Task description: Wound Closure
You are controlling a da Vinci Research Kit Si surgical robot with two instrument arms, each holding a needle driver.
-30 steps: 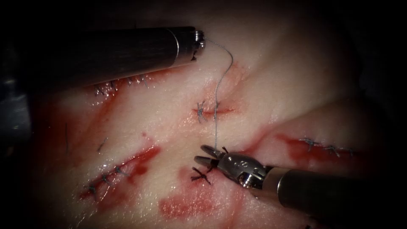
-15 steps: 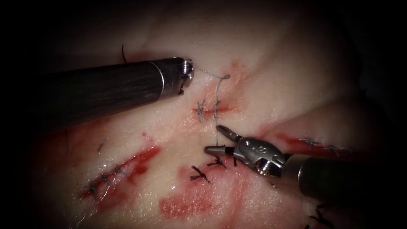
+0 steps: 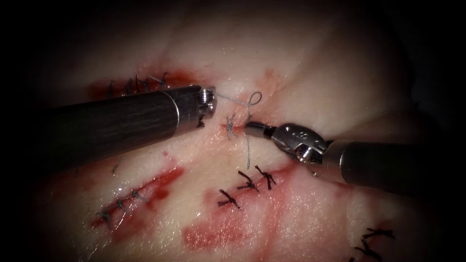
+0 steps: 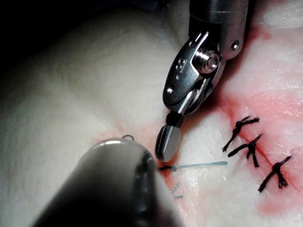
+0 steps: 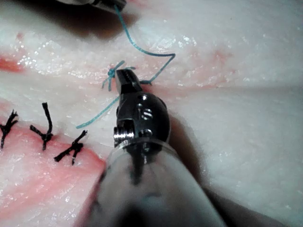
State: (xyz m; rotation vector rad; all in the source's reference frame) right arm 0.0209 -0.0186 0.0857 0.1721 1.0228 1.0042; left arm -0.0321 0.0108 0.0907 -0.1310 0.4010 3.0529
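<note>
Right claw [image 3: 248, 128] on thread [image 3: 247, 150], tissue [image 3: 320, 73]

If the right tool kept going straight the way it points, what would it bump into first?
Probably the thread at the small cut, then the knot just beyond. The right tool points left, tip almost there; depth is hard to judge.

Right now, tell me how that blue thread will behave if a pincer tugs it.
The thread is probably floppy: it curls into a small loop beside the cut. Likely very light, since its free tail lies flat on the tissue. Possibly slippery, given the wet sheen and red fluid nearby.
</note>
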